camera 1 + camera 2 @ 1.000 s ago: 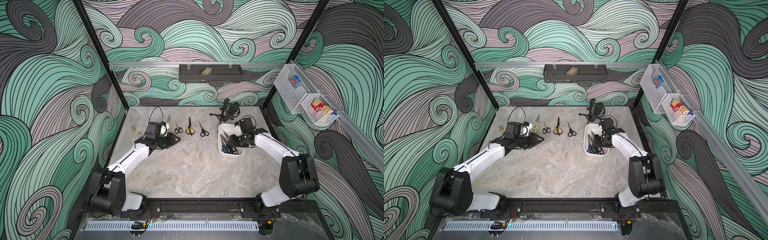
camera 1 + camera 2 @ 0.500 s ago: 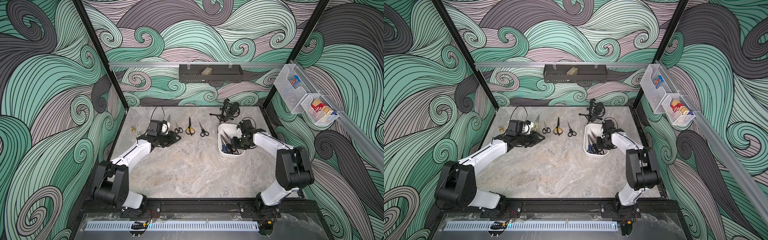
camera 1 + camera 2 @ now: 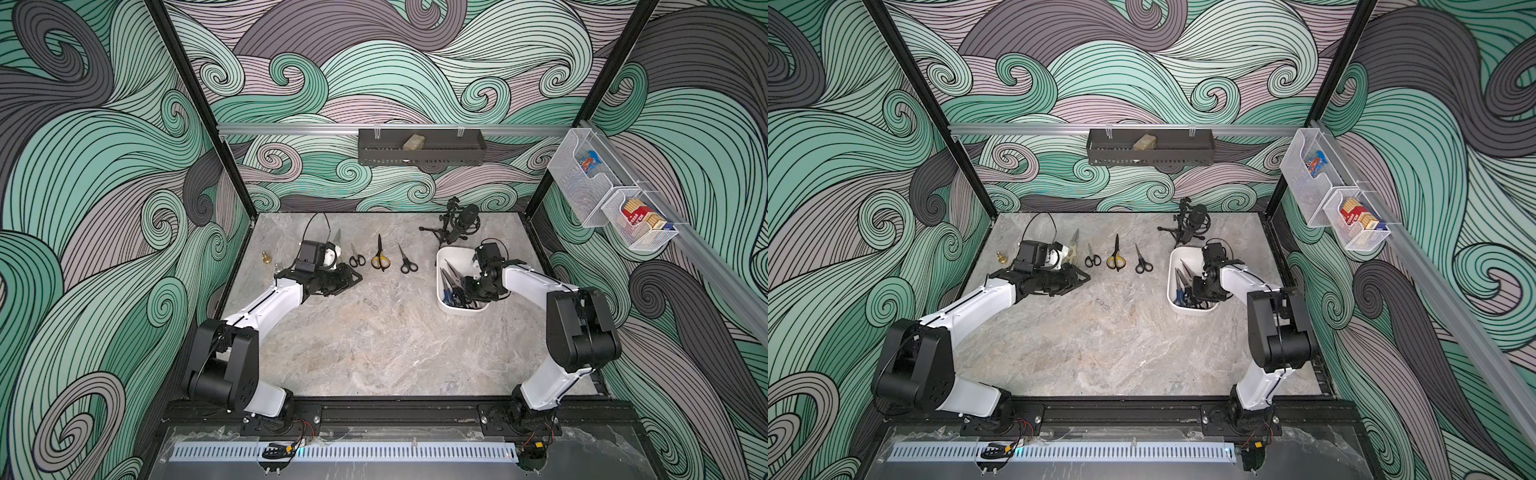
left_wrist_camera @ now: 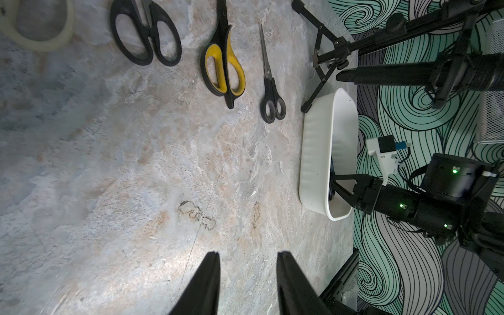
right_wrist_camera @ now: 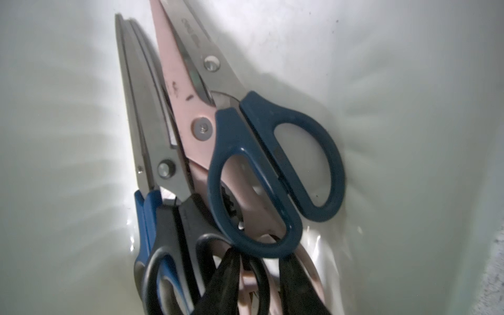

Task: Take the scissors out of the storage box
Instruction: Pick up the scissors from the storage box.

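Note:
The white storage box (image 3: 455, 250) (image 3: 1173, 286) stands at the right of the table. Inside it lie several scissors: a dark-blue-handled pair (image 5: 231, 122) on top of a pink pair (image 5: 174, 81), and a blue-black pair (image 5: 152, 218) beside them. My right gripper (image 3: 463, 291) (image 5: 260, 255) reaches into the box, its fingers narrowed on either side of a black handle loop and a pink handle; whether they press on them does not show. Out on the table lie a black pair (image 4: 146, 35), a yellow-black pair (image 3: 380, 259) and a small black pair (image 3: 407, 264). My left gripper (image 3: 357, 277) (image 4: 246, 255) hovers open and empty.
A microphone on a tripod (image 3: 461, 220) stands just behind the box. A cream-handled pair (image 3: 1073, 245) lies beside my left wrist and a small brass object (image 3: 266, 257) at the far left. A black tray (image 3: 419, 147) and wire baskets (image 3: 615, 199) hang on the walls.
My right gripper's fingers have narrowed around the handles inside the box, and the right arm's elbow has swung back and to the left. The left gripper has barely moved.

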`<state>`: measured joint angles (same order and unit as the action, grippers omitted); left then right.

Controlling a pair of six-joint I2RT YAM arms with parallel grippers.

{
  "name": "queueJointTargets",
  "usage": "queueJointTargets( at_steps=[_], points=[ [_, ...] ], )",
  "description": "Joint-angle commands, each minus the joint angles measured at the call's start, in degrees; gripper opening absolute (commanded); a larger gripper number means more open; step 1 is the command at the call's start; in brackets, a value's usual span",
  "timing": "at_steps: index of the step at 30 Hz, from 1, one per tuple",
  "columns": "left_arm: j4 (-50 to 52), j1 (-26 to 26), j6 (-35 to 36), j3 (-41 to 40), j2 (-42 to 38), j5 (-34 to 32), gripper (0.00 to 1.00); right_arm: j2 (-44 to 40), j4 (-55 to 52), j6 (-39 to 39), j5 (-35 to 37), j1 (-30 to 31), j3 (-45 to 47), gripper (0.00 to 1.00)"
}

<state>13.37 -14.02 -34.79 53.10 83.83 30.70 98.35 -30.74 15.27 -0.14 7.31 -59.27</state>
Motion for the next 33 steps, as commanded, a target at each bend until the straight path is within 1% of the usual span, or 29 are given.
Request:
queueJointTargets(
  at_steps=[1, 13, 23, 29, 33],
  points=[
    [1.24, -0.20, 1.43, 1.74, 0.15, -0.02, 0.38, 1.52, 2.17, 1.38, -1.73, -0.08, 1.25, 0.26],
    [1.32, -0.25, 0.88, 0.83, -1.06, -0.46, 0.38, 0.06, 3.43, 1.65, -2.80, -0.04, 2.01, 0.00],
    [0.08, -0.56, 0.02, -0.28, -1.93, 0.49, 0.38, -9.06, 3.27, 2.90, -3.30, -0.08, 5.77, 0.00],
    [0.18, -2.72, -0.15, 0.33, -1.92, 0.10, 0.39, -12.51, 3.29, 4.09, -2.52, -0.06, 6.66, 0.00],
    [0.35, -5.22, -0.37, 1.08, -1.93, -0.80, 0.39, -15.00, 3.41, 5.50, -1.73, 0.40, 6.31, 0.00]
  ],
)
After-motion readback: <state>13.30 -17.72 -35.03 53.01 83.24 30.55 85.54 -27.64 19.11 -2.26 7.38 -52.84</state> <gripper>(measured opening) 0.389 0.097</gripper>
